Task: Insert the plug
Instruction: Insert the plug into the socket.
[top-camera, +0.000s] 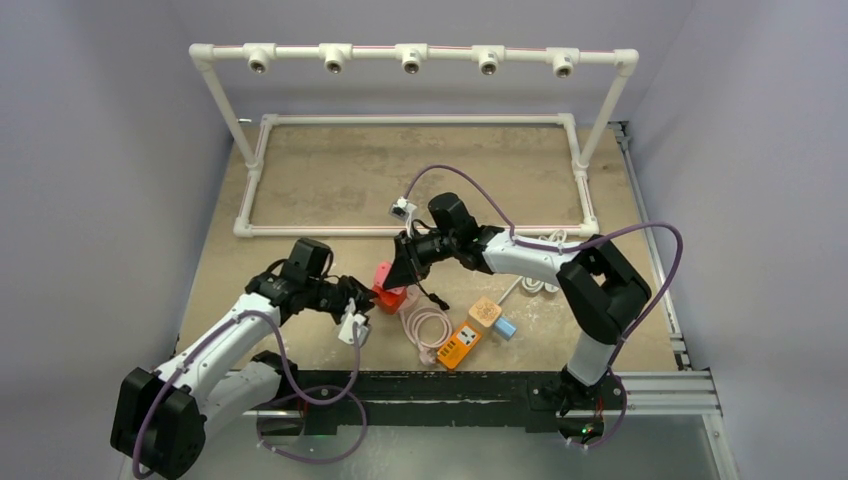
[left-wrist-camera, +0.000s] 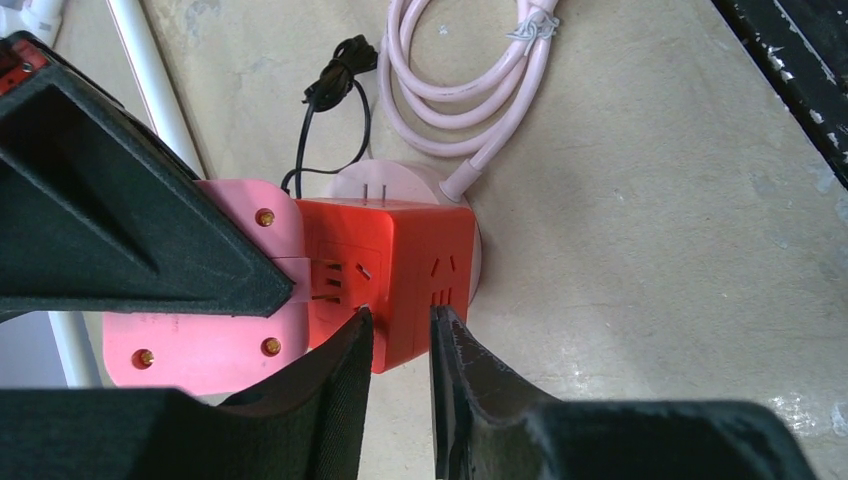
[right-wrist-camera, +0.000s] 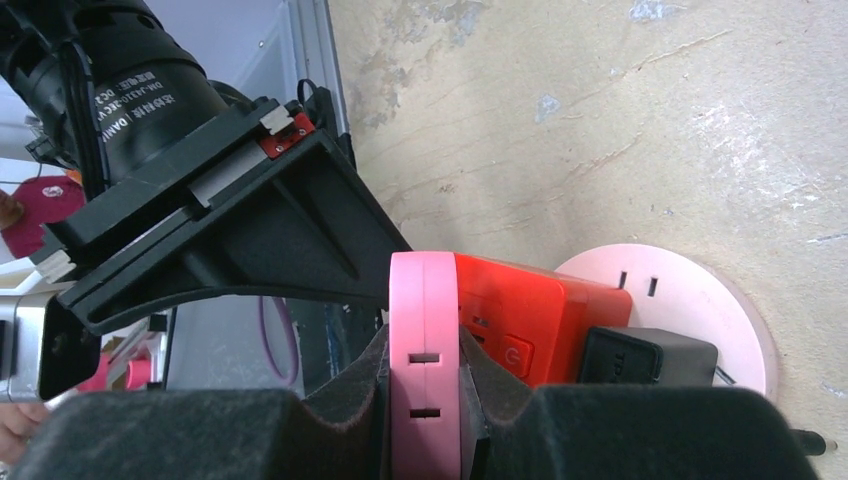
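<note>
On table (top-camera: 330, 180), R gripper (right-wrist-camera: 425, 352) clamps pink plug (right-wrist-camera: 424, 300) edge-up, facing red cube (right-wrist-camera: 535, 310); L gripper (left-wrist-camera: 400, 325) closing on cube.

Cut off at the right wrist view's bottom edge: the lower end of the pink plug (right-wrist-camera: 425, 300), pinched in the right tool (right-wrist-camera: 425, 355). Prongs hidden against the red socket cube (right-wrist-camera: 540, 310). From overhead, too small to judge seating. Unclear: hold of the left tool (left-wrist-camera: 400, 318) on that cube.
</note>
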